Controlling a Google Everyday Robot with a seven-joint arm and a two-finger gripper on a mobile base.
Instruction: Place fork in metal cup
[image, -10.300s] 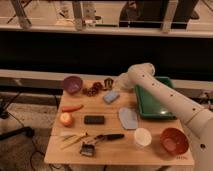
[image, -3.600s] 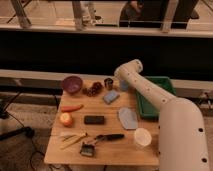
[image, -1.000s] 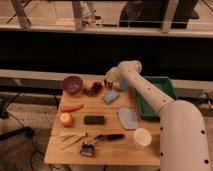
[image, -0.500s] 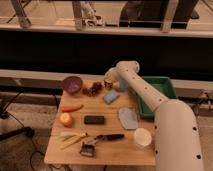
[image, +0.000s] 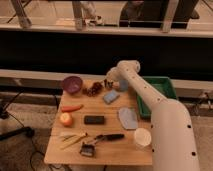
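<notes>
At the back edge of the table (image: 117, 154), right of the purple bowl (image: 72, 84), the gripper (image: 107, 81) sits low and closed. Can't tell if anything is pinched in it; fork can't be made out. Metal cup (image: 109, 87) is right at the gripper tip, partly hidden by it. It is right of the bowl, past the dark red cluster (image: 93, 89) lying between bowl and cup. White arm (image: 150, 102) runs from the gripper away from the bowl to the near right. It passes along the green tray (image: 162, 85), which is far right of the bowl. Blue block (image: 111, 97) is right of the bowl, a bit nearer the camera, just in front of the cup. Small blue-grey round thing (image: 123, 86) is beside the arm, further right of the bowl than the cup. Red carrot-like piece (image: 72, 107) is straight in front of the bowl, with an orange fruit (image: 66, 119) in front of that. Black bar (image: 94, 120) is front-right of the bowl. Grey-blue cloth (image: 127, 118) is further right at the same depth. White cup (image: 142, 137) is far front-right of the bowl, next to the arm. Pale sticks (image: 72, 140), black-handled tool (image: 111, 136) and a small dark item (image: 88, 149) lie along the front edge, farthest from the bowl.
</notes>
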